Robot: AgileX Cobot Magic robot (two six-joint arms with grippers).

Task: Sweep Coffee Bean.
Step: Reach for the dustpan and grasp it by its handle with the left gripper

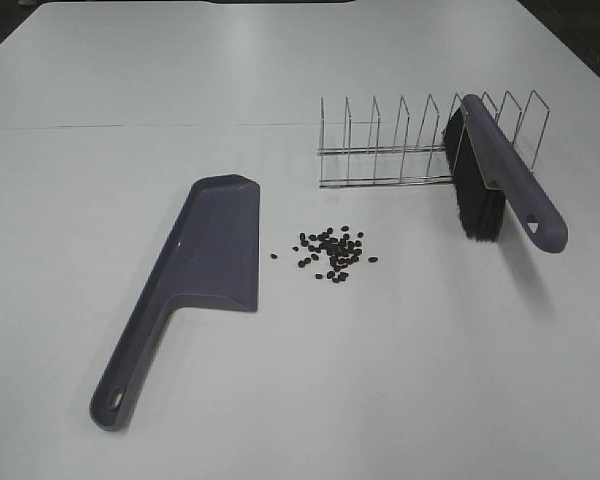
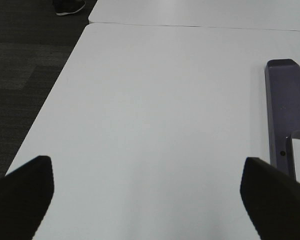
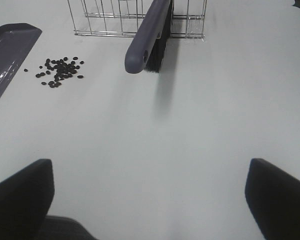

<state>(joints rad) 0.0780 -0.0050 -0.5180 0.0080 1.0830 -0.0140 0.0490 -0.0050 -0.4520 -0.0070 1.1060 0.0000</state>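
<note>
A loose cluster of dark coffee beans lies on the white table, just right of the grey-purple dustpan, which lies flat with its handle toward the front. A grey-purple brush with black bristles leans in the wire rack. Neither arm shows in the high view. My left gripper stands open over bare table, left of the dustpan. My right gripper is open too, well short of the brush handle, holding nothing.
The table's left edge drops to dark carpet. A seam crosses the table behind the dustpan. White tabletop stretches in front of the beans and brush.
</note>
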